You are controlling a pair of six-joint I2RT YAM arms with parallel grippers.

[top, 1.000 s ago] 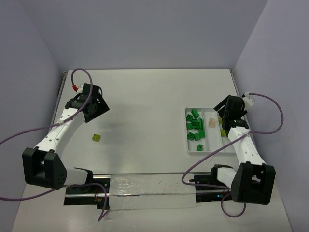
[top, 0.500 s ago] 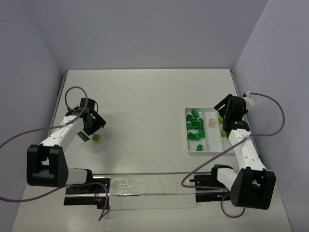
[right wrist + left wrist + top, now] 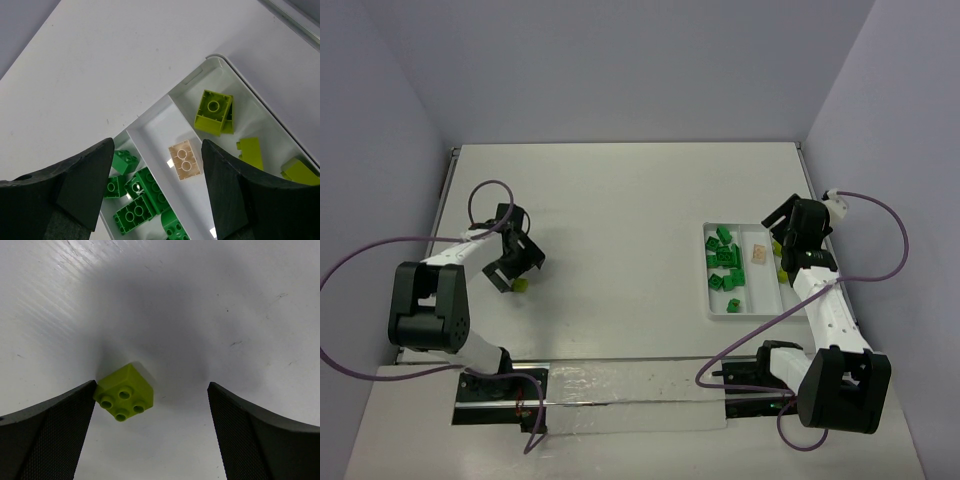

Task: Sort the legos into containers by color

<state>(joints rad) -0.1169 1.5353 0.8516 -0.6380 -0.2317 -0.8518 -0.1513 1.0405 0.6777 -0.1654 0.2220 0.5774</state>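
One yellow-green lego (image 3: 521,285) lies loose on the table at the left. My left gripper (image 3: 513,272) is open and low over it. In the left wrist view the lego (image 3: 125,392) sits studs up just inside my left finger (image 3: 60,425), and the gripper (image 3: 152,390) is open around it. The white tray (image 3: 745,313) holds dark green legos (image 3: 724,262) in its left compartment, one peach lego (image 3: 757,253) in the middle and yellow-green legos (image 3: 781,272) on the right. My right gripper (image 3: 778,238) is open and empty above the tray's far end.
The right wrist view shows the tray's rim (image 3: 195,77), the peach lego (image 3: 185,161), dark green legos (image 3: 135,195) and yellow-green legos (image 3: 215,111) below the open right gripper (image 3: 157,145). Purple cables loop beside both arms. Grey walls enclose the table.
My left arm has swung toward the near side and come down over the loose yellow-green lego, open around it. The right arm has barely moved.
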